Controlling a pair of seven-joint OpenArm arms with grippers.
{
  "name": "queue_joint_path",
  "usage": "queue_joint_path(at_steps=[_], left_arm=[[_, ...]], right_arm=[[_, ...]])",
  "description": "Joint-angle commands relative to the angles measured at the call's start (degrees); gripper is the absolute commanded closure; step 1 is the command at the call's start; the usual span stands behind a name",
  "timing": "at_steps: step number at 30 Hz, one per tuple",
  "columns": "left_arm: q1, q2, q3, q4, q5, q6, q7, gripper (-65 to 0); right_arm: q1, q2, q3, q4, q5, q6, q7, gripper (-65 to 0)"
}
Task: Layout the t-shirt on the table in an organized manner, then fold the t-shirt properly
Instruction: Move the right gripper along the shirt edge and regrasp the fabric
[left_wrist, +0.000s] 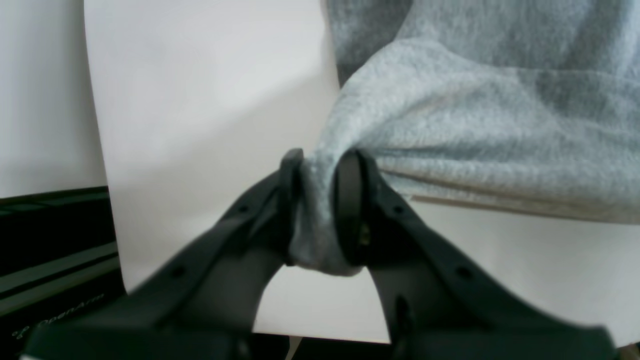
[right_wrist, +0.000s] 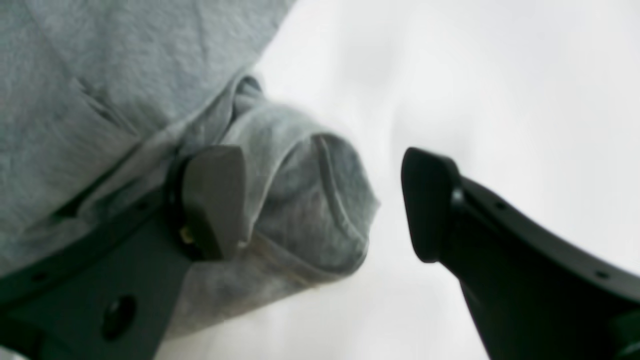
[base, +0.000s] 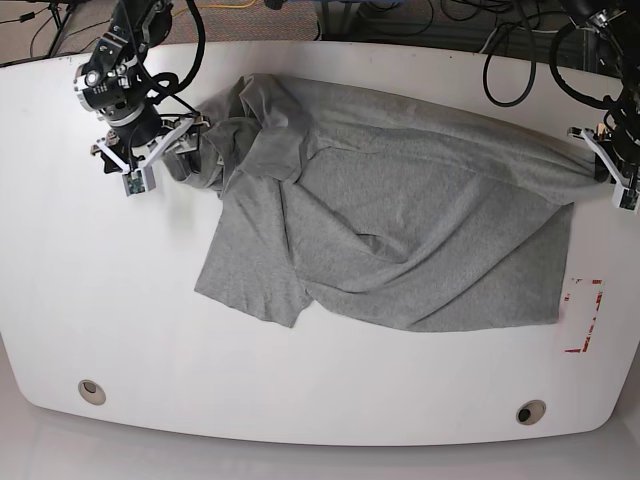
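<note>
Base view: left hand (base: 603, 160) pinches the t-shirt (base: 400, 230) edge; right hand (base: 165, 160) gapes beside a bunched sleeve on the counter (base: 100, 300).

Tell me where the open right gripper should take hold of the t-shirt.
Probably the bunched sleeve cuff of the t-shirt, lying below the open right gripper fingers. Move in to it before closing; the rolled hem gives a thick fold to pinch.

Robotics lab: white table (base: 60, 300), cable tangle (base: 400, 25) behind.
</note>
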Motion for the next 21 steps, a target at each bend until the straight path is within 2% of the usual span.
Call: queue_joint_path(at_steps=[1, 7, 11, 21], left_arm=[[-0.47, -1.12, -0.28, 0.97, -0.21, 0.34, -0.84, -11.5], [-0.47, -1.12, -0.28, 0.97, -0.03, 0.34, -0.84, -24.3], [-0.56, -1.12, -0.28, 0.97, 0.05, 0.34, -0.84, -29.6], [-2.23, -1.12, -0.54, 1.06, -0.03, 0.34, -0.84, -30.0]], right_arm=[[1.69, 0.25, -2.11, 0.22, 1.26, 0.19, 0.78, -46.6], [8.1, 0.07, -3.69, -4.44, -1.56, 0.19, 0.78, -46.6], [13.47, 0.07, -3.69, -10.77, -4.72, 0.19, 0.78, -46.6], [21.12, 0.25, -3.6, -21.93, -6.3, 0.19, 0.78, -46.6]])
